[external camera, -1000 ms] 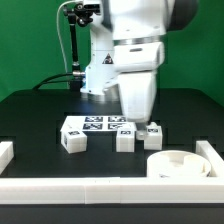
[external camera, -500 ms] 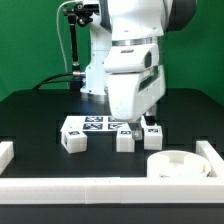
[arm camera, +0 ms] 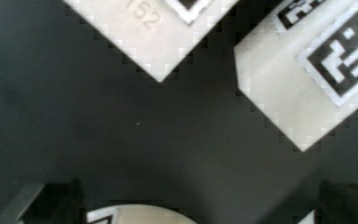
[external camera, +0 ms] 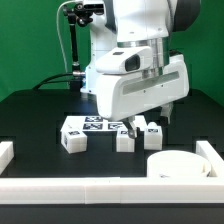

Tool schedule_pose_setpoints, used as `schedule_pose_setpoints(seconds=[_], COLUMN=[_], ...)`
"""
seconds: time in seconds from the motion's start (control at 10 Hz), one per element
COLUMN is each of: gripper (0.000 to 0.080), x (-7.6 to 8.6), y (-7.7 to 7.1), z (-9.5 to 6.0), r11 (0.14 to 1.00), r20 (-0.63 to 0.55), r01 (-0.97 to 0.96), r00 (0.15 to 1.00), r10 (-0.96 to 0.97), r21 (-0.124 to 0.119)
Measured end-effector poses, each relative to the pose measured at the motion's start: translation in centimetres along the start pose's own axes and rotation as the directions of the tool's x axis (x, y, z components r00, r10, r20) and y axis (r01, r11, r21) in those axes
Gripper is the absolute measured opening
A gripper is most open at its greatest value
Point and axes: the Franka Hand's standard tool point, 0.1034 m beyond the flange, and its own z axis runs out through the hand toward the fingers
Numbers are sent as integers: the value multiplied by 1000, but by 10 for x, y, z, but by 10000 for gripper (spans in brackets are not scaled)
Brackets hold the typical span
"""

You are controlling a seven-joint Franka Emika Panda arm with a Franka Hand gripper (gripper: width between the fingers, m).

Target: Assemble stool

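The round white stool seat point(external camera: 178, 165) lies at the front of the exterior view's right. Three small white tagged legs lie on the black table: one point(external camera: 72, 140) to the left, one point(external camera: 125, 140) in the middle, one point(external camera: 152, 135) to the right. My gripper point(external camera: 150, 123) hangs open and empty just above the middle and right legs. In the wrist view my gripper point(arm camera: 197, 195) is open, with dark fingers point(arm camera: 51, 192) on both sides. A white rounded part point(arm camera: 149, 213) shows between them below. Two white tagged pieces point(arm camera: 318, 80) lie further off.
The marker board point(external camera: 95, 124) lies behind the legs; a white piece with printed numbers, probably the same board point(arm camera: 149, 30), shows in the wrist view. White border rails run along the front point(external camera: 100, 188), the left point(external camera: 8, 152) and the right point(external camera: 212, 150). The arm's base and a stand point(external camera: 75, 40) rise behind.
The hand has turned so its broad side faces the exterior camera. It has shifted toward that view's right. No part has moved.
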Motion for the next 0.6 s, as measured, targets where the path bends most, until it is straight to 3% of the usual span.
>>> schedule_pose_setpoints(seconds=[0.4, 0.6], gripper=[648, 648], x=[1, 4], y=[-3, -3], z=[0, -4], r11=[960, 873], r20=[-5, -7], r01=[-278, -488], r00=[960, 873], r10=[278, 488], r21=[18, 12])
